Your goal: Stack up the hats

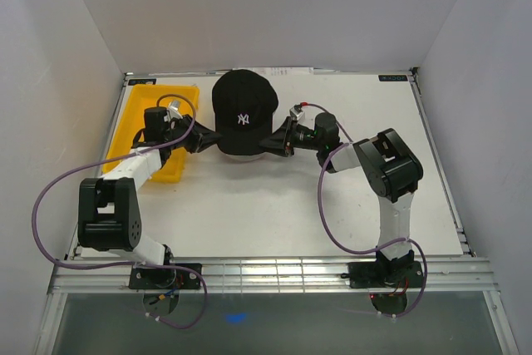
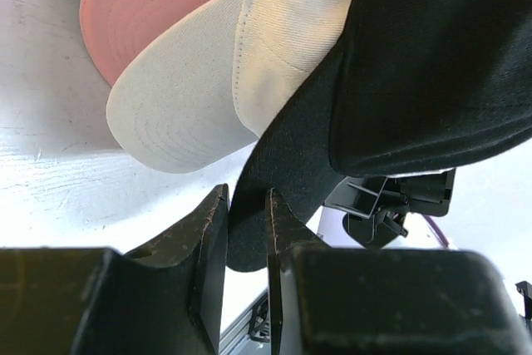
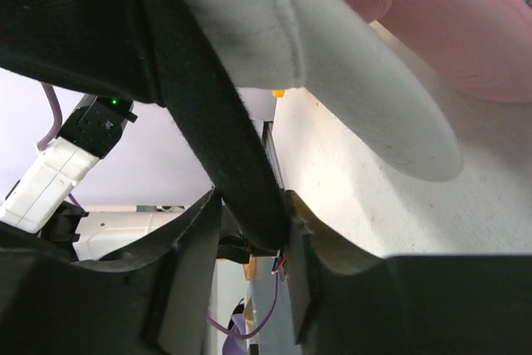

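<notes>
The black fabric baseball cap [image 1: 243, 110] with a small white logo sat at the back middle of the white counter [image 1: 274, 205], just beside the yellow rectangular tray [image 1: 140, 118]. In the wrist views it lay over a white cap [image 2: 183, 97], which in turn covered a pink cap [image 2: 141, 6], so the pile looked nearly built.

The left gripper [image 2: 245, 197] had its jaws narrow and pinched on the black brim from one side. The right gripper [image 3: 251, 201] had the same brim between its jaws from the other side. Whether those jaws truly clamped the fabric I could not tell.

The risk lay in that uneven hold. If only the left side gripped, any pull would likely twist the brim and skew the black fabric baseball cap, leaving its crown crooked over the white one. A downward or sideways drag could also catch the white brim, which lay close under the black one, and slide it off the pink cap beneath. The two grippers worked near each other, so a careless inward move might knock them together.
</notes>
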### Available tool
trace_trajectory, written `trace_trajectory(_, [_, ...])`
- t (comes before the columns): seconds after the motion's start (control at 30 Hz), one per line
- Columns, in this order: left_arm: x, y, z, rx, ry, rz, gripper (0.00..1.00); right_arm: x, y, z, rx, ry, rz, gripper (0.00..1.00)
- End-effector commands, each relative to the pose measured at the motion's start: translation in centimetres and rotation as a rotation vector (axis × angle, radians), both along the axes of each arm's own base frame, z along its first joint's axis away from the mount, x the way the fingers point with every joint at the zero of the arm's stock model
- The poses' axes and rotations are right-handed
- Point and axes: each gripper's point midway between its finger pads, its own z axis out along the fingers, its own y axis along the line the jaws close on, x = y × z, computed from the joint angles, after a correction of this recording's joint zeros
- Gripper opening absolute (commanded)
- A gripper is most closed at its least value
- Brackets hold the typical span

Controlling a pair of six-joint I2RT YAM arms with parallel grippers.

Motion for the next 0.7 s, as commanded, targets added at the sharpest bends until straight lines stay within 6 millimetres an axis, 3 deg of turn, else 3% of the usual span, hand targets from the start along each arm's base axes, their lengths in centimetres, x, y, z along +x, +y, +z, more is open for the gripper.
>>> trace_trajectory(0.0, [-1.8,2.5,-6.9,0.148,0.22,0.089,0.0,0.9,0.2,0.8,0.009,-0.061,-0.005,0.38])
trace_trajectory(0.2, [-2.0,2.7,-8.1,0.156,0.252,0.097,0.0,0.7,0.0,-0.4,-0.018,-0.043,-0.007,0.23])
trace_trajectory(0.67, [-1.7,3.1,-10.0,0.167,0.292,0.129,0.0,0.3,-0.4,-4.1,-0.093,0.056,-0.009,0.15])
